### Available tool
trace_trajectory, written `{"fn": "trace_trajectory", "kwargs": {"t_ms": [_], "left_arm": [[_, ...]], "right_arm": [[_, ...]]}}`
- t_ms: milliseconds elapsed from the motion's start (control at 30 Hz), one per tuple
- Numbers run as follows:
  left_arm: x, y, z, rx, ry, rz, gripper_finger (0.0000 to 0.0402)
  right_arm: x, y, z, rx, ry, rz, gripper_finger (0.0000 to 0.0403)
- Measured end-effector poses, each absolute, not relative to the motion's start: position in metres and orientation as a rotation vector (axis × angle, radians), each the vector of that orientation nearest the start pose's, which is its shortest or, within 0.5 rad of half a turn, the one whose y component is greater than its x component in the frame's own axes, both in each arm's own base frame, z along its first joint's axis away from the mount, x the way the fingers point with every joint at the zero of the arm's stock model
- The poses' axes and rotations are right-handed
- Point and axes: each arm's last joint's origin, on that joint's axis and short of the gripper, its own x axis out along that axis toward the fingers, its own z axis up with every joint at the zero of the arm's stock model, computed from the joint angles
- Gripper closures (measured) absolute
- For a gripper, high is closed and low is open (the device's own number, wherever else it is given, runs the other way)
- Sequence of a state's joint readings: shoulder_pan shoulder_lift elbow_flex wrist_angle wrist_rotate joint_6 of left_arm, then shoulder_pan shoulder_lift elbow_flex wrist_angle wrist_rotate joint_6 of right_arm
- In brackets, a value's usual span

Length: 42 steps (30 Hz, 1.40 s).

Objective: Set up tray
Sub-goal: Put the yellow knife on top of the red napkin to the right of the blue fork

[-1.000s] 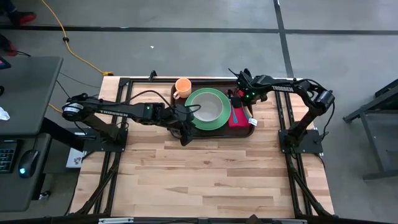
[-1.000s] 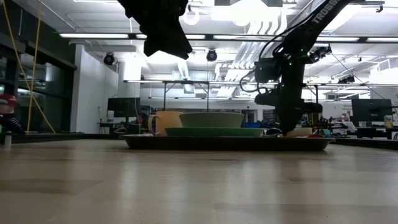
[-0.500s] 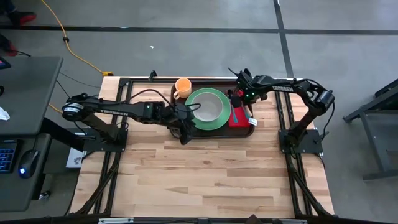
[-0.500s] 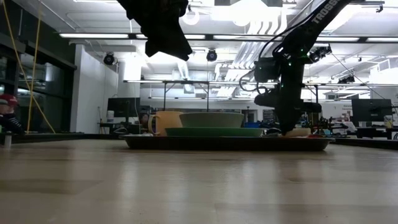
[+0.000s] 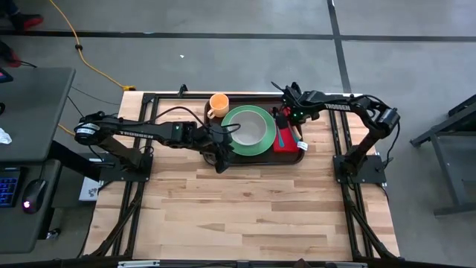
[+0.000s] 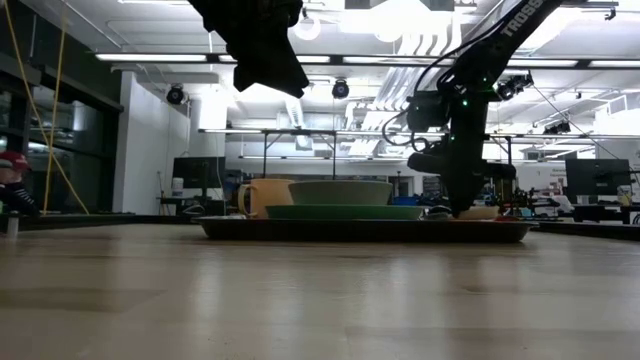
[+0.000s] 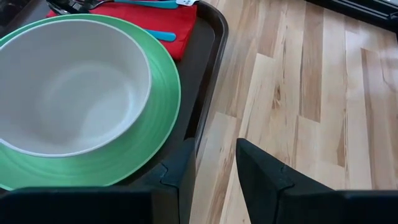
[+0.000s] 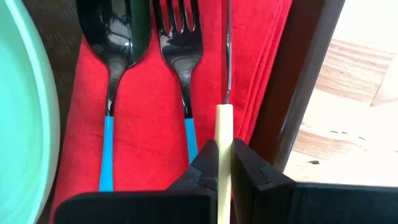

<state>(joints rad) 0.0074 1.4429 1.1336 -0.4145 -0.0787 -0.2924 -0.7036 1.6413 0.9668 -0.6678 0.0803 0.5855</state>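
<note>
Clamped between the fingertips of the right gripper (image 8: pixel 224 163) is the cream handle of a knife (image 8: pixel 226 74), its thin blade lying along the red napkin (image 8: pixel 149 112) near the napkin's outer edge. On that napkin, beside the knife, lie a fork (image 8: pixel 181 56) and a spoon (image 8: pixel 114 50), both with blue handles and dark heads.

In the high view the tray (image 5: pixel 211 117) sits at the far middle of the wooden table (image 5: pixel 245 201), dark brown with a raised rim. It carries a green plate (image 5: pixel 262 145) with a pale bowl (image 5: pixel 248 128) on it, an orange mug (image 5: pixel 219 103) at the tray's far left corner, and the napkin along its right end, just beside the plate.

The left gripper (image 7: pixel 214 171) hangs at the tray's near edge, by the near left side of the plate. Its fingers stand apart with nothing between them; one finger shows over the tray's rim and the other over bare wood.

In the low view the tray lies flat on the table, with mug, bowl and plate rising above its rim, and the right arm comes down at its right end.
</note>
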Motion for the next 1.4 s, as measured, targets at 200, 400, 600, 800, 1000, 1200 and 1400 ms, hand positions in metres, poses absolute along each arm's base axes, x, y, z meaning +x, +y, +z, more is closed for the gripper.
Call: {"fn": "trace_trajectory", "kwargs": {"t_ms": [200, 400, 600, 800, 1000, 1200, 1400], "left_arm": [[0.31, 0.005, 0.284, -0.254, 0.706, 0.187, 0.0257], [0.31, 0.005, 0.284, -0.254, 0.705, 0.187, 0.0257], [0.31, 0.005, 0.284, -0.254, 0.705, 0.187, 0.0257], [0.31, 0.005, 0.284, -0.254, 0.705, 0.187, 0.0256], [0.31, 0.005, 0.284, -0.254, 0.705, 0.187, 0.0256], [0.31, 0.004, 0.284, -0.254, 0.705, 0.186, 0.0257], [0.31, 0.004, 0.284, -0.254, 0.705, 0.186, 0.0257]], "right_arm": [[0.219, -0.189, 0.166, 0.934, 1.081, -1.054, 0.0403], [0.223, -0.185, 0.167, 0.914, 1.08, -1.056, 0.0403], [0.227, -0.18, 0.167, 0.849, 1.098, -1.06, 0.0403], [0.229, -0.178, 0.167, 0.864, 1.084, -1.066, 0.0403], [0.234, -0.174, 0.167, 0.887, 1.052, -1.07, 0.0403], [0.234, -0.174, 0.167, 0.887, 1.053, -1.072, 0.0403], [0.228, -0.18, 0.167, 0.892, 1.07, -1.066, 0.0403]]}}
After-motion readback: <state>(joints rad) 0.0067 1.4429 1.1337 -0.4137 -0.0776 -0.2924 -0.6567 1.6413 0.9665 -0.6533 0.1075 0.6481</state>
